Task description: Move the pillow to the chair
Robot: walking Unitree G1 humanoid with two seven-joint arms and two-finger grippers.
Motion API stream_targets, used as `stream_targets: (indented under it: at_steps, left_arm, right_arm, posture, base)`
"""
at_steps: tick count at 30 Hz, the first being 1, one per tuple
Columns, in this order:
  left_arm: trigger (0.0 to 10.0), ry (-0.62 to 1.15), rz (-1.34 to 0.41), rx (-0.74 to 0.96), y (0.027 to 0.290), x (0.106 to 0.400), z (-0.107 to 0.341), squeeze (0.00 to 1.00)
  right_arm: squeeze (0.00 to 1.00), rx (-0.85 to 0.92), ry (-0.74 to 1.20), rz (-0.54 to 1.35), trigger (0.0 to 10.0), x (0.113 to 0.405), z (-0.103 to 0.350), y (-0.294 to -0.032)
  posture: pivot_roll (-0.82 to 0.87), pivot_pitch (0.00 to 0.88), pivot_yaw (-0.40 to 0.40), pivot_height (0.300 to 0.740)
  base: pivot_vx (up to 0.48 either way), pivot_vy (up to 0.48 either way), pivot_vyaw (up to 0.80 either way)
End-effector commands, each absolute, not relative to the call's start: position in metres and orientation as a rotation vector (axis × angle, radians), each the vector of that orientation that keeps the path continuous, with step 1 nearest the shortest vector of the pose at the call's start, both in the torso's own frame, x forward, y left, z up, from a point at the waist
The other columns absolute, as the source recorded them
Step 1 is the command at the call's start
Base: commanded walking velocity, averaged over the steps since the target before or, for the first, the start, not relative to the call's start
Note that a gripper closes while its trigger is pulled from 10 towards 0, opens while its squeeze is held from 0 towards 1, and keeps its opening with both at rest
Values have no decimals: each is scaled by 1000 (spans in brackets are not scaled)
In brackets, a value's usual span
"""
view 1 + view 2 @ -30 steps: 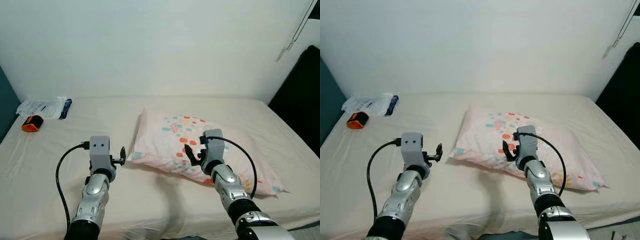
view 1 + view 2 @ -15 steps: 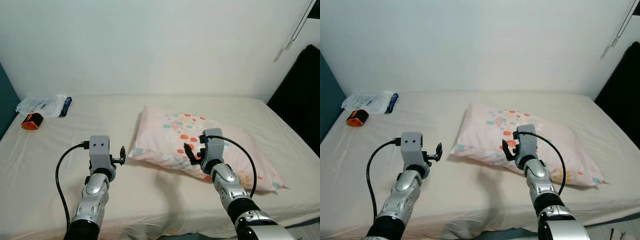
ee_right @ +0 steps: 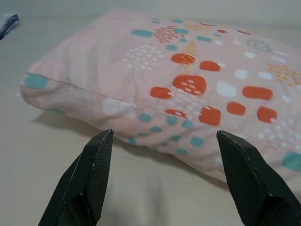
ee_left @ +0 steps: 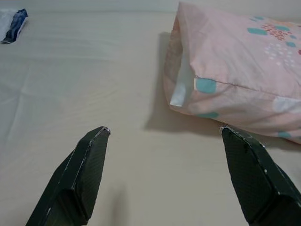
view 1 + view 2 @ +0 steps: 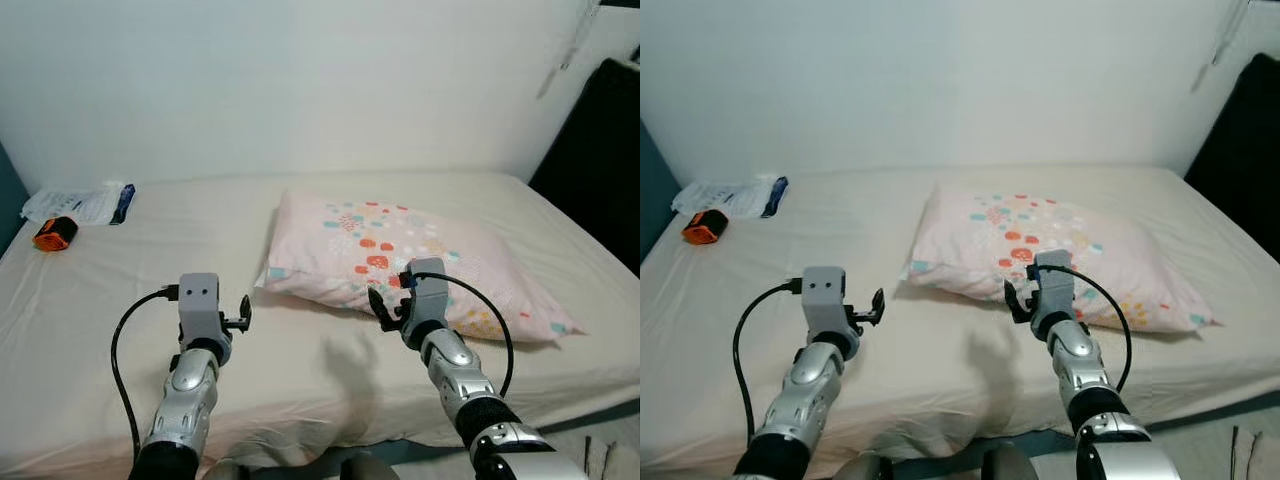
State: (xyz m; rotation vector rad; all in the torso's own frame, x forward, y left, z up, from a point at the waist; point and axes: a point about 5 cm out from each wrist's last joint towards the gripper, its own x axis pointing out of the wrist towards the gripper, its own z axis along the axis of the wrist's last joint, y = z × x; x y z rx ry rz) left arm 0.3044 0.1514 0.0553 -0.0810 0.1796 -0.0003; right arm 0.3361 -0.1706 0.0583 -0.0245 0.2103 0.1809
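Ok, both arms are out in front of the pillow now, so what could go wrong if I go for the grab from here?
Both open end effectors, left and right, sit short of the pillow, so closing now would catch only air. The left one lines up beside the pillow's open corner, so it may pinch only loose cover. A one-sided grip could let the pillow sag and drag across the bed.

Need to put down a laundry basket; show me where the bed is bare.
Bare sheet lies between the pillow and the orange object with the white packets. The bed's right half is taken by the pillow.
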Motion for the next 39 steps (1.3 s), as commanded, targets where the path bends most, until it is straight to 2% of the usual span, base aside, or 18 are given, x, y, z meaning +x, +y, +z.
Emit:
stream_targets:
  at_steps: [1,8,39]
  left_arm:
    - [10000,180,-5,-75,152,304,57,0]
    - [10000,175,-1,-66,155,305,60,0]
    - [10000,199,6,-49,161,304,60,0]
  right_arm:
    - [0,-5,206,169,10000,337,60,-171]
    - [0,8,194,173,10000,337,60,-170]
    - [0,19,178,169,10000,339,64,-168]
  posture:
    - [-20,0,-63,630]
    - [-13,0,-58,600]
    - [0,0,-44,585]
  base:
    - [0,0,0]
    - [0,0,0]
    - [0,0,0]
